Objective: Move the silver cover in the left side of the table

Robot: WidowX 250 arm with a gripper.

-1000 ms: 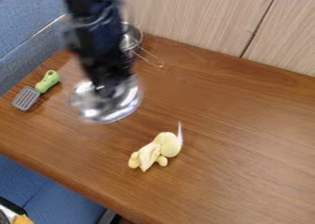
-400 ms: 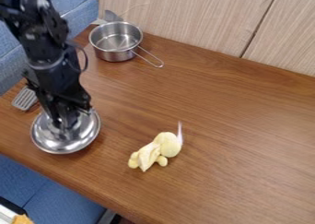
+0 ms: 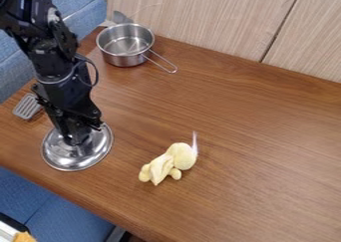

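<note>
Here, pale panelling [image 3: 206, 24] edges the wooden table [image 3: 259, 136]; the gripper [image 3: 76, 138] (black) grips the silver cover [image 3: 69, 161].

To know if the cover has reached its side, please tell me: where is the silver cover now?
The silver cover is at the left of the camera view, under the gripper, near the table's front edge.

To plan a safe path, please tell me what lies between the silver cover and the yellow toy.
Bare wooden table lies between the silver cover and the yellow toy, in the camera view.
</note>
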